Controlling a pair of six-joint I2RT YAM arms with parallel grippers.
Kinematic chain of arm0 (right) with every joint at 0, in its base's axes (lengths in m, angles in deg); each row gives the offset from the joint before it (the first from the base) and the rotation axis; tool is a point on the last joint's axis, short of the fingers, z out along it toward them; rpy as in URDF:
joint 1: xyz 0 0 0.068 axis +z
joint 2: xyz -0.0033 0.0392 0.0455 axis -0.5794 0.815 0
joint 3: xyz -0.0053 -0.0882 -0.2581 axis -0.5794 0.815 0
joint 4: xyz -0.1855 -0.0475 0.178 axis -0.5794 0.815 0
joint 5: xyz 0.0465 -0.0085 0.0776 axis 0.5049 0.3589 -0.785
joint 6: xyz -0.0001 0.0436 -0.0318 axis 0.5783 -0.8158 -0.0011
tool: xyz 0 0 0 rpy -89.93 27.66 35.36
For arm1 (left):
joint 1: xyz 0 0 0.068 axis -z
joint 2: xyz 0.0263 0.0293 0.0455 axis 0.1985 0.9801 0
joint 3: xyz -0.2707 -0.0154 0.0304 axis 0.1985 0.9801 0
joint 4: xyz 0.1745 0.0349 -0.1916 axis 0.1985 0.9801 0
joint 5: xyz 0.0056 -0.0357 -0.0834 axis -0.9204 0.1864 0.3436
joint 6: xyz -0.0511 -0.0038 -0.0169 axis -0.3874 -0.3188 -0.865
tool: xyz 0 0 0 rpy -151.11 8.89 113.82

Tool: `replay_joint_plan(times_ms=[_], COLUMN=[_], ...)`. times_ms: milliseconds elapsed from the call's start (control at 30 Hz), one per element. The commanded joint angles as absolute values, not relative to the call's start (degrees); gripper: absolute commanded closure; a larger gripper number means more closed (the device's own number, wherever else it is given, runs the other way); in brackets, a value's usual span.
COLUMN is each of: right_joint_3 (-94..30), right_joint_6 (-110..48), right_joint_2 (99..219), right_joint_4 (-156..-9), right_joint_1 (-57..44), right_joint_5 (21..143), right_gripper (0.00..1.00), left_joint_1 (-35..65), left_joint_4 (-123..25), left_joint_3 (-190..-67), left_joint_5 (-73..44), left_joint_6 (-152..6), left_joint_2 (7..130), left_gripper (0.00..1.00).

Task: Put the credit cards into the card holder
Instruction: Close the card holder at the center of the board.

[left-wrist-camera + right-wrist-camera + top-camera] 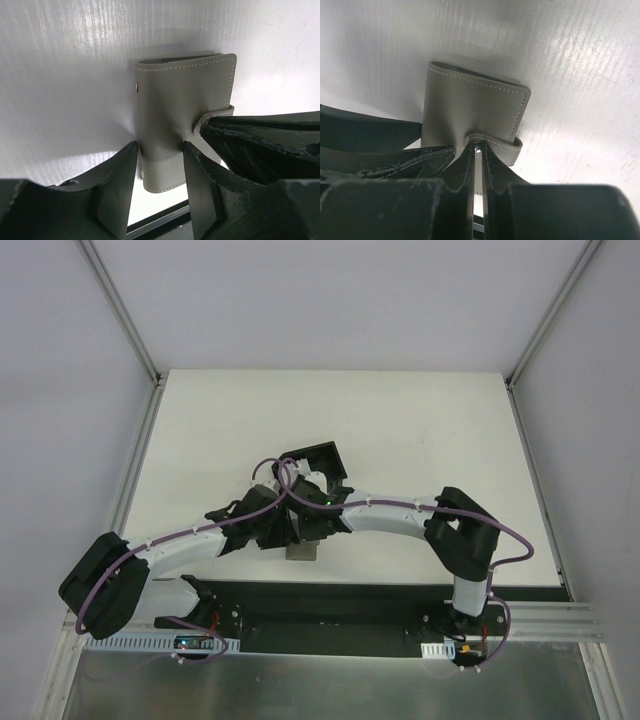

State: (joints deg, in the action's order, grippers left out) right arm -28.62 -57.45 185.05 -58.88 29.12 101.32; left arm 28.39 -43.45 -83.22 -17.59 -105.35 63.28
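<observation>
Both grippers work on one grey wallet [182, 120] at mid-table.

Left gripper [159, 172] has its jaws spread to either side of the wallet's lower edge; right gripper [479, 155] has its jaws nearly pressed together, pinching the wallet's strap tab [495, 144]. One wallet lies flat on the white table [420, 430], stitched along its edge, with two metal studs and no readable writing. Just behind the arms sits one black box; cards aren't visible.

The grey wallet [185, 115] looks like smooth matt leather, with pale stitching along its edges and small metal snap studs. The white worktop [65, 90] is faintly ribbed and glossy with glare. The jaws are dark matt plastic, scuffed.
</observation>
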Motion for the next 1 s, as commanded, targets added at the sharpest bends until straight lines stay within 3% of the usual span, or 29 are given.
replay_joint_plan(times_ms=[0, 967], right_joint_3=[-25.2, -23.3], right_joint_6=[-57.3, -55.2], right_joint_2=[192.5, 190.8], right_joint_4=[-50.5, -54.2], right_joint_1=[30.9, 30.3], right_joint_5=[98.4, 97.0], right_gripper=[0.97, 0.91], left_joint_1=[29.2, 29.2], left_joint_4=[-36.9, -37.9], left_joint_3=[-80.8, -81.5], left_joint_5=[-20.5, -19.2], left_joint_6=[-104.6, -103.7], left_joint_2=[63.7, 63.8], left_gripper=[0.58, 0.58])
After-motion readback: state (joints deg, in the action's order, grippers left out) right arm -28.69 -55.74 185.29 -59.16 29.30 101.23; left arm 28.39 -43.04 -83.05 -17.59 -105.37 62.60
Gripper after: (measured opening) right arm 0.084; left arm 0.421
